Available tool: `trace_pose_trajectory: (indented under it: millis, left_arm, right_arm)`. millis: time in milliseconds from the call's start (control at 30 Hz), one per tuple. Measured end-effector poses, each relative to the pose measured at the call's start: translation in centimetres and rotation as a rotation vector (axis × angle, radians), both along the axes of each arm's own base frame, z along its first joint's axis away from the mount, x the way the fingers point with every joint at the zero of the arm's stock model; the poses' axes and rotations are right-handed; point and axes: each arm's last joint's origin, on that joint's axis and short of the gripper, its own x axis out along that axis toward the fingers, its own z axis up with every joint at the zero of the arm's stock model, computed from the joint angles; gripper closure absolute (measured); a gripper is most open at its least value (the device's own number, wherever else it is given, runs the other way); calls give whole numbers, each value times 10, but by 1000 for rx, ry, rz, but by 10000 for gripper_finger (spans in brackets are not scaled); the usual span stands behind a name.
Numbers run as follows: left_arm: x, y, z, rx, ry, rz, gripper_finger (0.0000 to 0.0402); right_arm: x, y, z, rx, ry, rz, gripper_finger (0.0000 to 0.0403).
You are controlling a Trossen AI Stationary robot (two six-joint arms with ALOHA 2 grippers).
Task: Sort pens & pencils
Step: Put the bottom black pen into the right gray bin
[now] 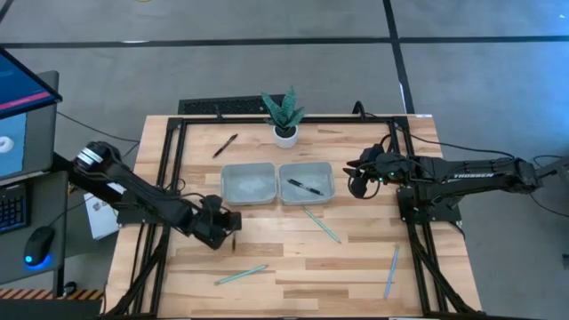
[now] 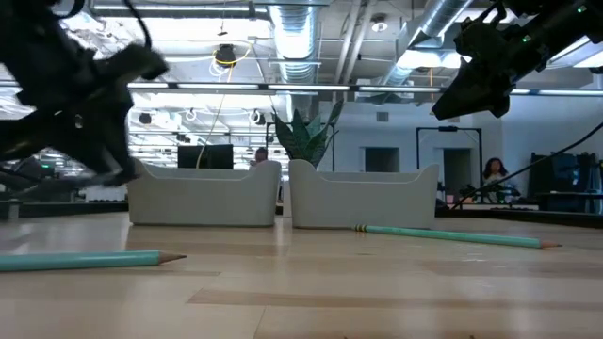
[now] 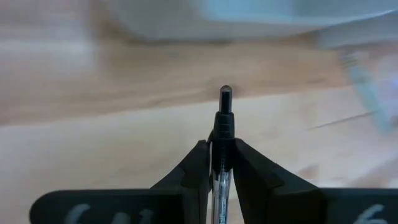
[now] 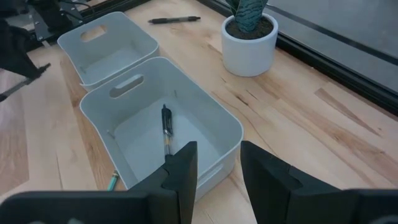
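Observation:
My left gripper [image 1: 227, 229] hovers over the table's left part, near the left tray [image 1: 247, 183], and is shut on a dark pen [image 3: 224, 106]. My right gripper [image 1: 358, 183] hangs open beside the right tray [image 1: 307, 169], which holds one pen [image 4: 166, 130]. Another pen [image 1: 225, 145] lies on the far left of the table. Three teal pencils lie flat on the wood: one [image 1: 320, 224] near the right tray, one [image 1: 240, 276] toward the near edge, one [image 1: 391, 271] at the near right. My left gripper pinches the pen's barrel [image 3: 222, 163] between its two fingers [image 3: 198, 167]. The pen lies along the fingers, and its dark end [image 3: 224, 93] sticks out past the fingertips. The fingers slant downward, and the pen is off the table.
A potted plant [image 1: 284, 117] stands at the far edge behind the trays. Black frame rails [image 1: 169, 169] run along the table's left and right sides. Bare wood lies between the trays and the near edge, apart from the pencils.

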Motion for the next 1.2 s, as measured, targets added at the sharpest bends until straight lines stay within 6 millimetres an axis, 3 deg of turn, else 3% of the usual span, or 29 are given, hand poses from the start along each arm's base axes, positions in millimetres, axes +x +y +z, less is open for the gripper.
trace_pose_trajectory:
  millis: [467,733,1000,1200]
  left_arm:
    - [31,2,69,338,-593,-44,357]
    - [48,31,103,581,-761,-55,357]
    - [56,65,122,752,-870,-109,357]
    - [55,81,135,886,-967,-135,357]
  right_arm:
    - [4,0,6,-6,-80,0,259]
    - [12,2,21,19,-253,76,259]
    - [18,9,47,69,-529,307,259]
    - [18,9,62,39,-685,340,259]
